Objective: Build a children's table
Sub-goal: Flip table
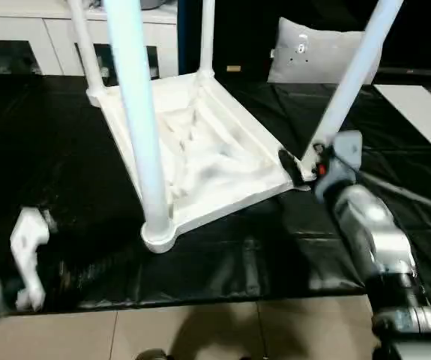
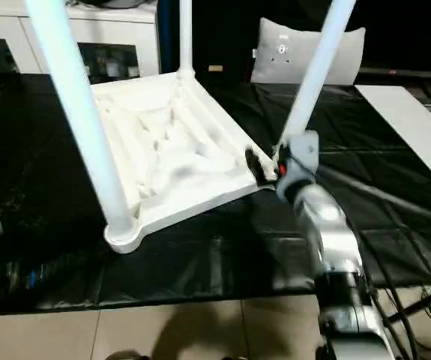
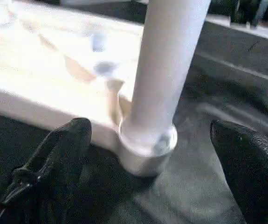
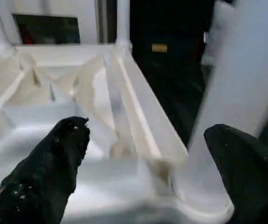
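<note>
Just ahead of the right end effector (image 1: 299, 166), the tabletop (image 1: 200, 150) lies upside down on the black-covered table (image 1: 43, 142), ribbed underside up, with four legs standing in its corner sockets. The near-right leg (image 1: 354, 79) rises right beside this end effector, leaning away toward the upper right. Its black fingers (image 4: 54, 163) are spread wide and grip nothing; in the right wrist view they straddle the near corner of the tabletop, one finger over the ribbed inside and the other by the leg. Whether a fingertip touches the rim I cannot tell.

Off to the far side from it, the left end effector (image 3: 157, 154) also stands wide open and empty. Its wrist view looks between two well-parted fingers at the near-left leg (image 1: 140, 112), which sits in its round socket (image 1: 159, 232) just beyond the fingertips, without contact.

Judging from this, the assembly looks nearly complete, so the risks lie in the seating. The near-right leg's tilt suggests it may not be pushed fully home; a sideways nudge from the adjacent finger could lever it out or topple it. The light tabletop rests loose on a slick cover, so any push on a leg without the other end effector bracing could slide or tip the whole piece toward the table's near edge. Closing on the tapered tube too high up would give a poor grip and let the fingers slip down it.
</note>
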